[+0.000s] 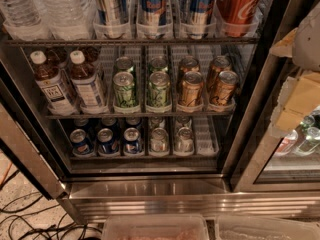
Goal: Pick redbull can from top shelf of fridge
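On the top shelf (75, 42) of the fridge (150, 196), from the left, we log two clear water bottles (62, 9). Next come three clear plastic trays (155, 31), with one redbull can (152, 4) upright in each, tops cut off by the frame edge. The last tray holds a red Coca-Cola can (239, 4).

Middle shelf: two brown tea bottles (86, 81) with white caps, then two lanes of green cans (125, 88) and two lanes of gold cans (191, 88). Each lane has a second can behind the front one.

Bottom shelf: three blue cans (107, 140), then two silver cans (159, 140).

We note the claw (297, 96) as pale blocky parts at far right, in front of the neighbouring glass door and well apart from the redbull can. It is released.

Below the steel base are two clear plastic bins (155, 226); their contents are blurred.
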